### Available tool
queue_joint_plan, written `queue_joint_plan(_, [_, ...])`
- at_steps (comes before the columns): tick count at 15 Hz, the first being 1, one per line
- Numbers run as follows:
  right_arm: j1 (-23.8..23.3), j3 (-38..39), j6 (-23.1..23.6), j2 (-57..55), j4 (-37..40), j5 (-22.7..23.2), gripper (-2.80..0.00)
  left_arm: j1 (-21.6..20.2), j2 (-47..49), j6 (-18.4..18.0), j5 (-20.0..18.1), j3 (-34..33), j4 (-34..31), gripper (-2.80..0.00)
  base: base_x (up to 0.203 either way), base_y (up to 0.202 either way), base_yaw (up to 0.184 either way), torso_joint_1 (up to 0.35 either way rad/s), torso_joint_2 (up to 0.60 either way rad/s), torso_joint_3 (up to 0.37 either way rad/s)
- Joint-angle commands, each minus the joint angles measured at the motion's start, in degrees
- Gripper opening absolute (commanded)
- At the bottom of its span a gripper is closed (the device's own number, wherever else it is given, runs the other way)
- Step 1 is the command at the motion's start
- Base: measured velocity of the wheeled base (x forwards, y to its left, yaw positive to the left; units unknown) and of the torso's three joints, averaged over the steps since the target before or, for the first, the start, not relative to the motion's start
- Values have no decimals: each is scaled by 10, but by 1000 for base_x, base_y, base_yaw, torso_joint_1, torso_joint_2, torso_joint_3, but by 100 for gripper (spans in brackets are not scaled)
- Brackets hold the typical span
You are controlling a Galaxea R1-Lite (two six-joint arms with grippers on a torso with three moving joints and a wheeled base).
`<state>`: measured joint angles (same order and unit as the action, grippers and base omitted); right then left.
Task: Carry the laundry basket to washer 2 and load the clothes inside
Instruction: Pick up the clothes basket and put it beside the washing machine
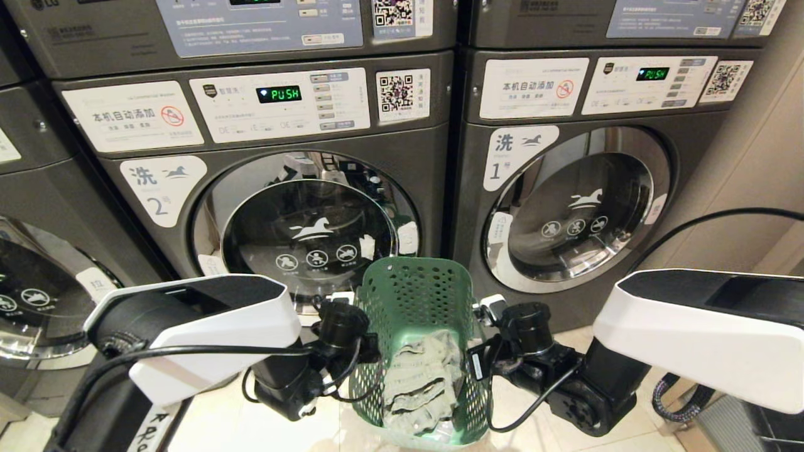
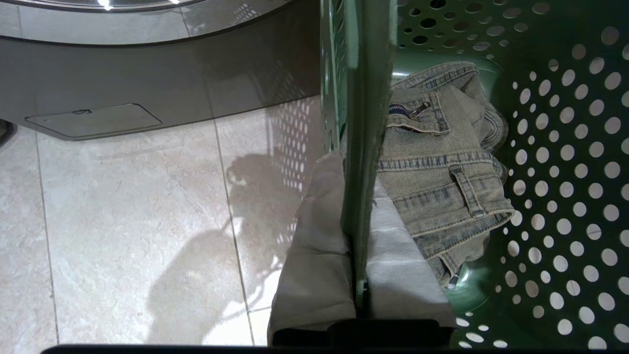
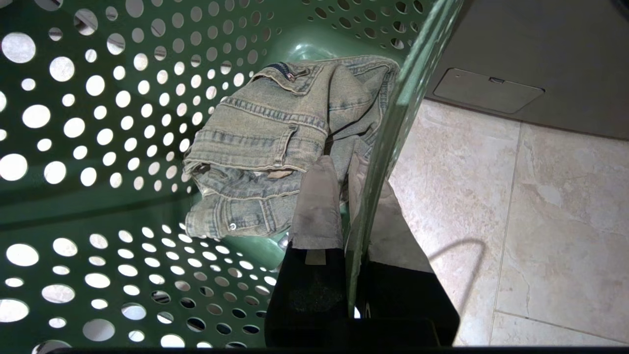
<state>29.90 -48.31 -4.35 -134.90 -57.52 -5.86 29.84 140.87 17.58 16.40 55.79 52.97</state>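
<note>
The green laundry basket [image 1: 414, 292] with round holes hangs between my two arms, low in front of the machines. Inside it lie the clothes [image 1: 419, 376], a folded grey-green denim bundle [image 2: 442, 172] [image 3: 265, 132]. My left gripper [image 1: 370, 351] [image 2: 356, 177] is shut on the basket's left rim, one finger inside the wall and one outside. On the opposite rim my right gripper [image 1: 478, 361] [image 3: 344, 164] is shut the same way. Washer 2 [image 1: 160, 188], dark grey, stands straight ahead and slightly left, its round glass door [image 1: 308, 232] closed.
The same kind of machine, marked 1 [image 1: 502, 157], stands to the right with its door [image 1: 578, 213] closed. Another machine's door [image 1: 38, 295] shows at the far left. Pale floor tiles [image 2: 123, 221] lie under the basket. A beige wall [image 1: 766, 157] closes the right side.
</note>
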Motion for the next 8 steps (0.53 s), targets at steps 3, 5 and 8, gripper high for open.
queue_joint_plan(3, [-1, -2, 0, -12, -3, 0, -280, 2, 3, -1, 0, 4, -3, -280, 0, 0, 0, 0, 0, 0])
queue_joint_plan(5, [-1, -6, 0, -12, -3, 0, -280, 8, -6, -2, 1, 3, -3, -280, 0, 0, 0, 0, 0, 0])
queue_joint_plan(8, [-1, -13, 0, -13, -3, 0, -280, 14, -15, -2, 1, 0, -3, -280, 0, 0, 0, 0, 0, 0])
